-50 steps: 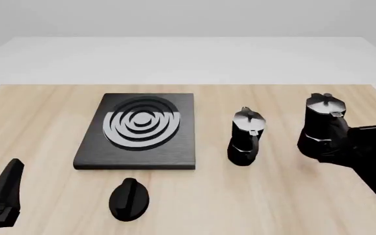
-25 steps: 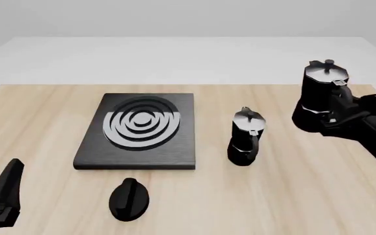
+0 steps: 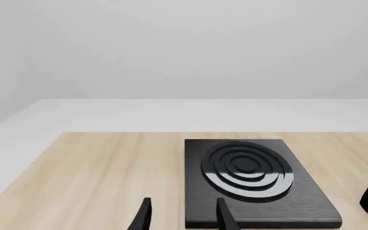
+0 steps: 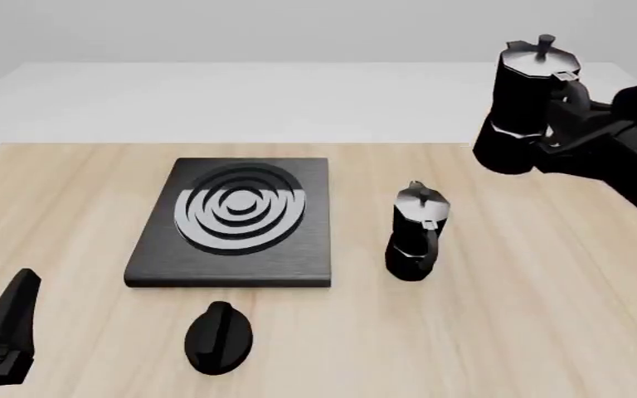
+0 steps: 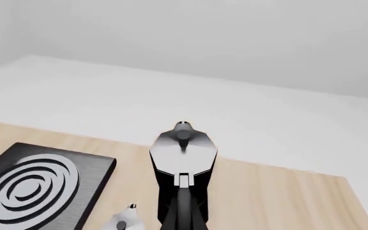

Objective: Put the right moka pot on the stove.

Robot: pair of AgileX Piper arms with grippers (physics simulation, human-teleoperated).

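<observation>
The right moka pot (image 4: 521,104), black with a silvery knobbed lid, hangs upright in the air above the table's far right. My right gripper (image 4: 563,118) is shut on its handle side. In the right wrist view the pot (image 5: 182,158) fills the centre, lid towards the camera. The stove (image 4: 230,264), a dark slab with silver and black rings, lies left of centre with nothing on it; it also shows in the right wrist view (image 5: 17,191) and the left wrist view (image 3: 260,213). My left gripper (image 4: 3,332) is open and empty at the near left; in the left wrist view, the gripper (image 3: 184,218) sits short of the stove.
The other moka pot (image 4: 416,232) stands on the table right of the stove, below and left of the lifted pot; its lid shows in the right wrist view (image 5: 125,221). A small black oval knob (image 4: 219,336) lies in front of the stove.
My right gripper has lifted the right moka pot off the table, upward and slightly to the left. The left arm, the other pot and the stove have not moved.
</observation>
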